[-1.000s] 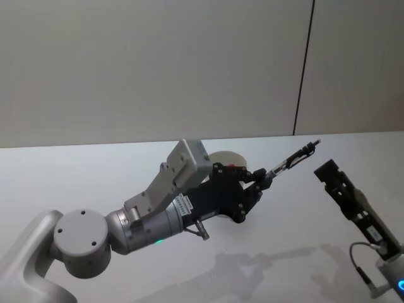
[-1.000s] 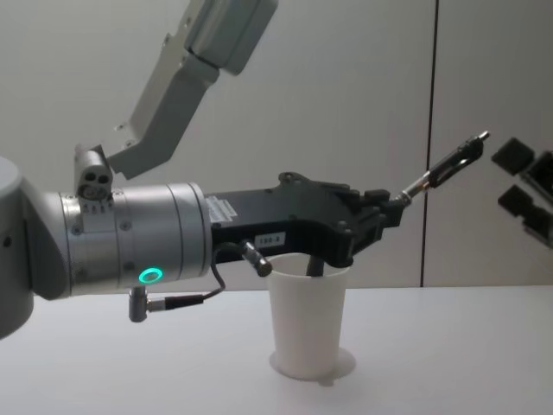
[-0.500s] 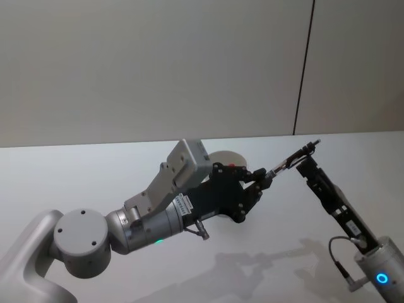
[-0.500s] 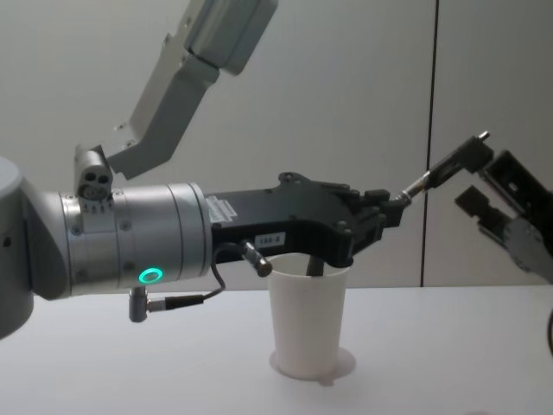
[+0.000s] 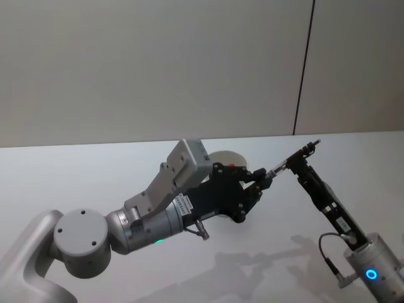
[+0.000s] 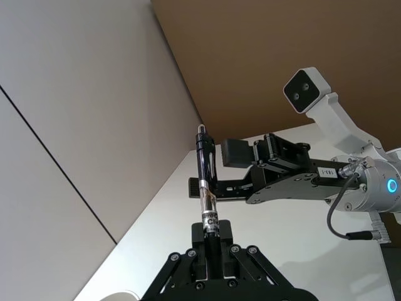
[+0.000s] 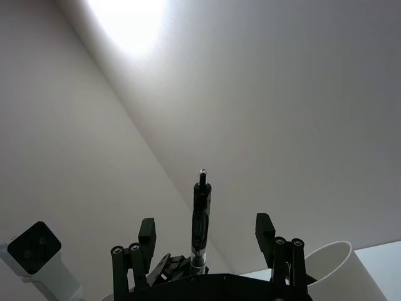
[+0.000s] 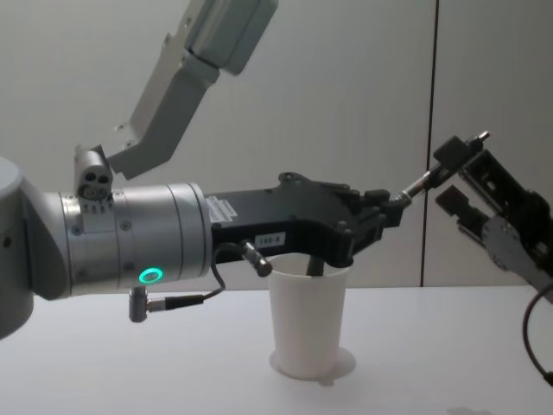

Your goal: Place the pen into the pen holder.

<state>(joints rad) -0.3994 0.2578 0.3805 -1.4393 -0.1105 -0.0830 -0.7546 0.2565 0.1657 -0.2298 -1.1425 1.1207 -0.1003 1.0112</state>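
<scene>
Left arm reaches in from the left, raised above the white counter (image 8: 449,346), forearm roughly level in the chest view. Left gripper (image 8: 387,212) sits just above and slightly past the rim of the pen holder (image 8: 308,320); its fingers (image 6: 213,248) are clamped on the lower end of the pen (image 8: 441,169). In the left wrist view the barrel rises straight out from between the closed fingers.

Pen holder: white tapered paper cup, upright on the counter, near the middle of the chest view. In the head view most of it is hidden behind the left arm, with part of the rim (image 5: 228,158) visible. A separate dark object stands inside the cup; whether the left gripper touches it cannot be told.

Pen: in the air, tilted, running up and to the right from the left gripper to its free tip. Not in the cup.

Right arm comes up from the lower right. Right gripper (image 8: 456,173) is at the pen's upper end, fingers (image 7: 265,231) spread apart, one on each side of the barrel, as the right wrist view shows. Gaps are visible between pen and both fingers; no contact seen.
</scene>
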